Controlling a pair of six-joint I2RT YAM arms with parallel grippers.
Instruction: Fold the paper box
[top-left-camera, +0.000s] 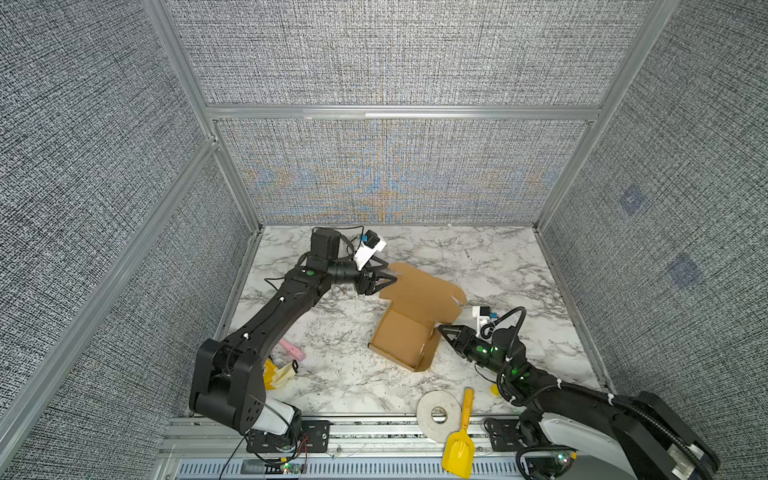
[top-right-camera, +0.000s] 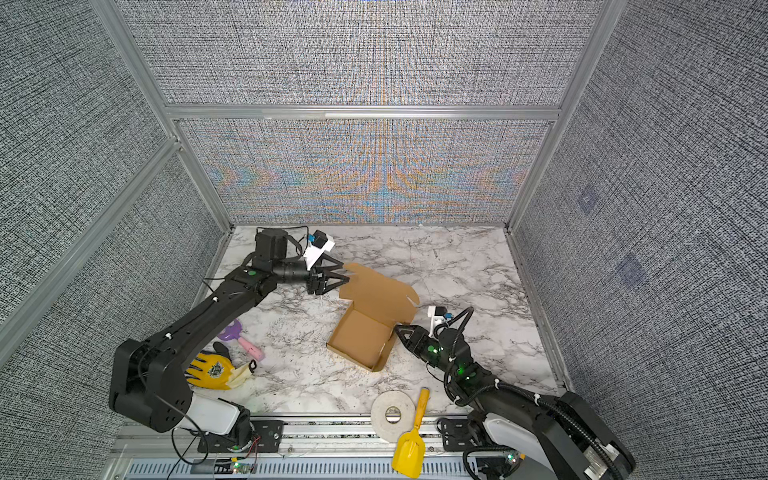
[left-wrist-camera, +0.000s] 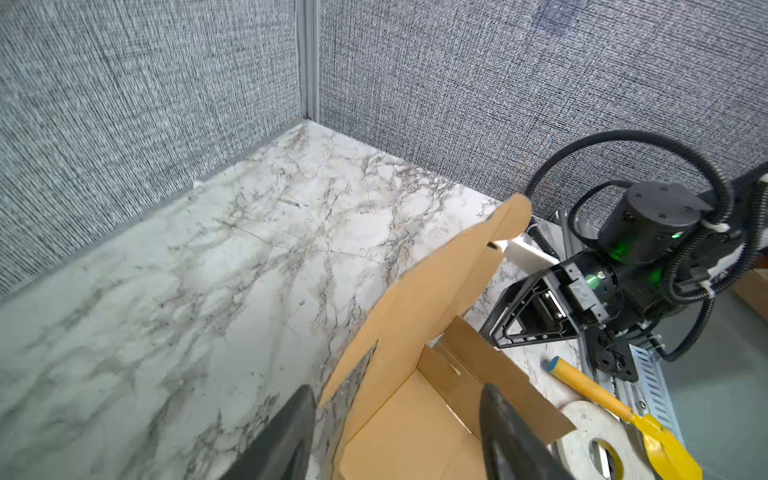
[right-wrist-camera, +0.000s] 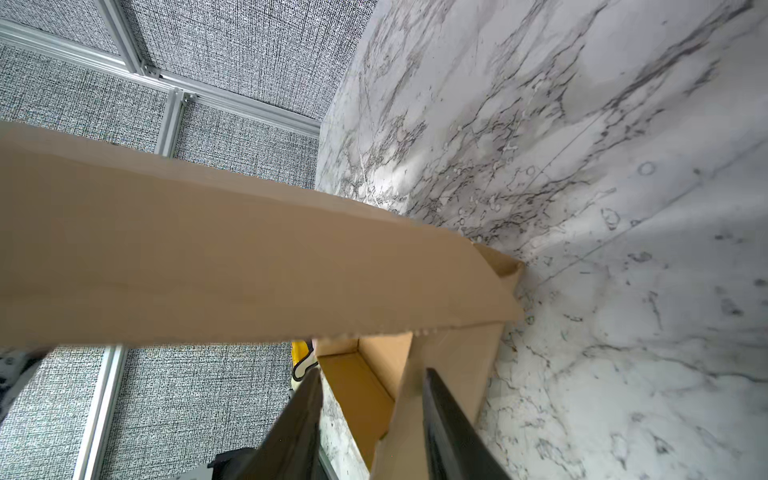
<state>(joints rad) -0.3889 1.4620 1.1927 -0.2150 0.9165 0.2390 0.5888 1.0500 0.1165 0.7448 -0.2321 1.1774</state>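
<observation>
Left gripper (top-left-camera: 392, 271): my jaws spread, at the paper box (top-left-camera: 401, 336) lid's far corner.
Right gripper (top-left-camera: 442, 328): my fingers (right-wrist-camera: 444, 415) straddle its side wall; pinch unclear.

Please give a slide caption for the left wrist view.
Open left gripper at the raised lid of the partly folded paper box; right gripper at a side wall.

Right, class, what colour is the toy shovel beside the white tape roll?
The toy shovel is bright yellow, its handle more orange; clearest in a top view.

Bare tabletop (top-left-camera: 478, 257) behind paper box (top-left-camera: 407, 328), tape roll (top-left-camera: 436, 430) at front
</observation>
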